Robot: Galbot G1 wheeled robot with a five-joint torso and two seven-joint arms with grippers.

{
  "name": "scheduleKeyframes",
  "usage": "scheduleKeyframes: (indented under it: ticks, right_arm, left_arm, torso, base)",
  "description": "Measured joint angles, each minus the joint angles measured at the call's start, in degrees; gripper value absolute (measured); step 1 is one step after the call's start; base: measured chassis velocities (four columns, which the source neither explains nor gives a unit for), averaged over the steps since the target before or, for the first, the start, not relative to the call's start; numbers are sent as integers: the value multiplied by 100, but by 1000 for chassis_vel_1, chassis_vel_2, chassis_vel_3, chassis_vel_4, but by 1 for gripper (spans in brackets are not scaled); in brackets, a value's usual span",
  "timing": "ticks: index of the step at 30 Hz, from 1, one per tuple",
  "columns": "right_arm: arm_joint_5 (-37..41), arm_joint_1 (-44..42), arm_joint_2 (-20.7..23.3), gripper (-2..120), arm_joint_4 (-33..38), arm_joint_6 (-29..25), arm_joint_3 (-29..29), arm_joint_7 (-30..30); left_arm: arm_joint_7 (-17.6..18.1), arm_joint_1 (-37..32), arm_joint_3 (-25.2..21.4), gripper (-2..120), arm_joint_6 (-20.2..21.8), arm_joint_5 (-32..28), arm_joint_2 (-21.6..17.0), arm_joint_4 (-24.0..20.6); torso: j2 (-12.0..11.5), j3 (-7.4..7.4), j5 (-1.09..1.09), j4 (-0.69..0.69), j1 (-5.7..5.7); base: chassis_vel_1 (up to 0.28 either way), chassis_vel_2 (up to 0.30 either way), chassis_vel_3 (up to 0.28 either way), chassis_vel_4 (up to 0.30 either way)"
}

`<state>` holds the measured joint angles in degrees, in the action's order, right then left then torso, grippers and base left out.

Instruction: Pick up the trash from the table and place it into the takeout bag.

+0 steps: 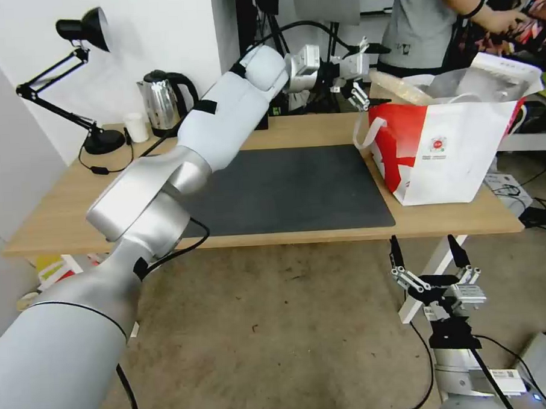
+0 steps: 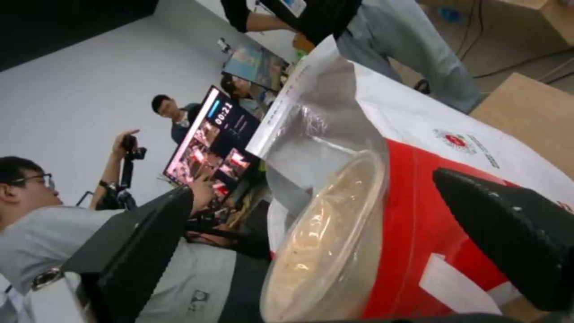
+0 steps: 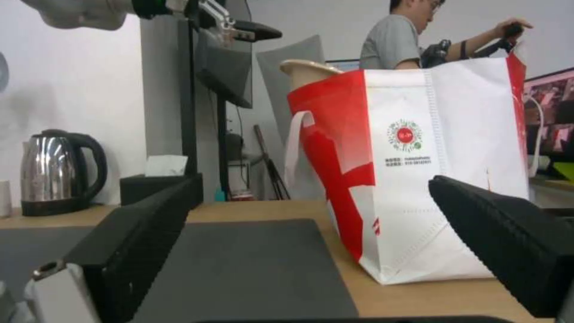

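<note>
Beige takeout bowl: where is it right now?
The beige takeout bowl sits tilted in the red-and-white takeout bag's open top, left corner, just past the open left gripper.

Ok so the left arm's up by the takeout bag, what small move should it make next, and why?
Probably draw the left gripper back from the takeout bag. Its jaws are open and empty, and the beige bowl already sits tilted in the bag's mouth.

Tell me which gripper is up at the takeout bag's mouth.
The left gripper, open, reaching across the table to the takeout bag by a beige bowl. The right gripper hangs open below the table's front edge.
</note>
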<state>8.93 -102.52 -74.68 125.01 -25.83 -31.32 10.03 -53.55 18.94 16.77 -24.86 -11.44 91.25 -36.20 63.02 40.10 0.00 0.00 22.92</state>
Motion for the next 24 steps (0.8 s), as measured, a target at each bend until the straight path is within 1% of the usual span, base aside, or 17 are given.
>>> scheduleKeyframes:
  ticks: [1, 4, 8, 11, 13, 15, 17, 24]
  right_arm:
    - [0, 0, 0, 100, 0, 0, 0, 0]
    - [0, 0, 0, 100, 0, 0, 0, 0]
    - [0, 0, 0, 100, 0, 0, 0, 0]
    - [0, 0, 0, 100, 0, 0, 0, 0]
    - [0, 0, 0, 100, 0, 0, 0, 0]
    - [0, 0, 0, 100, 0, 0, 0, 0]
    - [0, 0, 0, 100, 0, 0, 0, 0]
    - [0, 0, 0, 100, 0, 0, 0, 0]
  left_arm:
    - [0, 0, 0, 100, 0, 0, 0, 0]
    - [-244, 58, -163, 100, -6, 17, -8, 12]
    - [-364, 81, -205, 100, -6, 18, -39, 5]
    - [-483, 82, -238, 100, -5, -7, -159, -94]
    - [-497, 71, -243, 100, -3, -28, -213, -153]
    - [-518, 35, -269, 100, 5, -101, -371, -285]
    - [-518, 35, -269, 100, 5, -101, -371, -285]
    - [-550, 23, -414, 100, 15, -149, -594, -430]
  torso:
    - [0, 0, 0, 0, 0]
    - [0, 0, 0, 0, 0]
    - [0, 0, 0, -1, 0]
    - [0, 0, 0, -1, 0]
    - [0, 0, 0, -1, 0]
    - [0, 0, -1, -1, 0]
    - [0, 0, -1, -1, 0]
    - [0, 0, -2, 2, 0]
  base:
    - [0, 0, 0, 0]
    - [0, 0, 0, 0]
    - [0, 0, 0, 0]
    - [0, 0, 0, 0]
    - [0, 0, 0, 0]
    - [0, 0, 0, 0]
    - [0, 0, 0, 0]
    - [0, 0, 0, 0]
